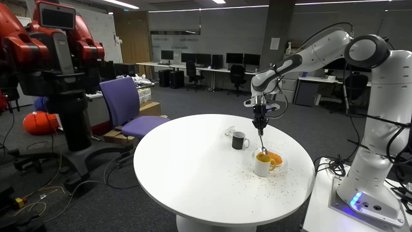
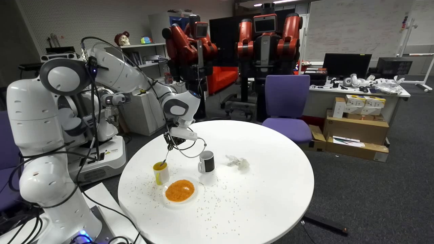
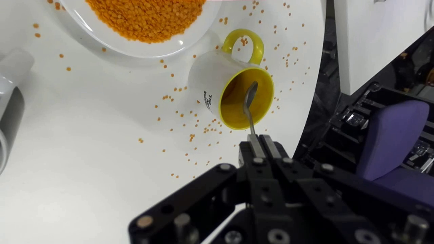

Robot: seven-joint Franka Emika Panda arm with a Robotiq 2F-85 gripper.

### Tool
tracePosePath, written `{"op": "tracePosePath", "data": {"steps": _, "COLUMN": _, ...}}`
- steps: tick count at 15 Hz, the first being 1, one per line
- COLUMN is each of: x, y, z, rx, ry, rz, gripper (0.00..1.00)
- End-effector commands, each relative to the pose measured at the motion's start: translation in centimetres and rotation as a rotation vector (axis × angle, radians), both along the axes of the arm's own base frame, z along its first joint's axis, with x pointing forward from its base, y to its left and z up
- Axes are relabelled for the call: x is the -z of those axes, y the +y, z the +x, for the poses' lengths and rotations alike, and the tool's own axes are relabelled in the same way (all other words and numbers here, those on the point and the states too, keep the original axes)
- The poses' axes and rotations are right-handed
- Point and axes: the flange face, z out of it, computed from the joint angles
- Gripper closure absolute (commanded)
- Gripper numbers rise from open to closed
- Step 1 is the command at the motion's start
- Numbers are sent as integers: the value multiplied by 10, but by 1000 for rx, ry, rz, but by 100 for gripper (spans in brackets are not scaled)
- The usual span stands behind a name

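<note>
We see smooth, shiny metal on the spoon (image 3: 251,95) in the mostly matt gripper (image 3: 262,137). Just ahead of it, the mug (image 3: 215,76) looks like glossy ceramic; farther out, the plate (image 3: 149,51) gleams around rough, matt grains (image 3: 152,18). Below the gripper, the table (image 3: 84,193) is smooth; well apart, the chair (image 3: 395,142) looks like cloth.

Strip lights (image 1: 121,4) blaze overhead!

We've got dark carpet (image 1: 206,103) beneath a round white table (image 1: 180,161), a purple chair (image 1: 120,101) just beside it! Along the far wall (image 1: 231,32), black monitors (image 1: 234,58) line a long white desk (image 1: 151,64); past the whiteboard (image 1: 98,35), a wooden door (image 1: 131,42); cardboard boxes (image 2: 356,128) near the chair.
</note>
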Motion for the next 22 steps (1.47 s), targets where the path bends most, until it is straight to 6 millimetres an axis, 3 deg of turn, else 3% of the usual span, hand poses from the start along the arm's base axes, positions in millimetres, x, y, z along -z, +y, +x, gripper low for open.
{"op": "tracePosePath", "data": {"steps": 1, "x": -5, "y": -6, "z": -4, "rx": 23, "ry": -26, "rz": 41, "gripper": 99}}
{"op": "tracePosePath", "data": {"steps": 6, "x": -10, "y": -31, "z": 5, "rx": 133, "ry": -50, "rz": 89, "gripper": 99}}
{"op": "tracePosePath", "data": {"steps": 11, "x": -23, "y": -90, "z": 6, "rx": 342, "ry": -154, "rz": 97, "gripper": 99}}
{"op": "tracePosePath", "data": {"steps": 17, "x": -25, "y": -163, "z": -11, "rx": 547, "ry": -211, "rz": 31, "gripper": 99}}
{"op": "tracePosePath", "data": {"steps": 22, "x": -10, "y": -193, "z": -29, "rx": 620, "ry": -139, "rz": -30, "gripper": 99}}
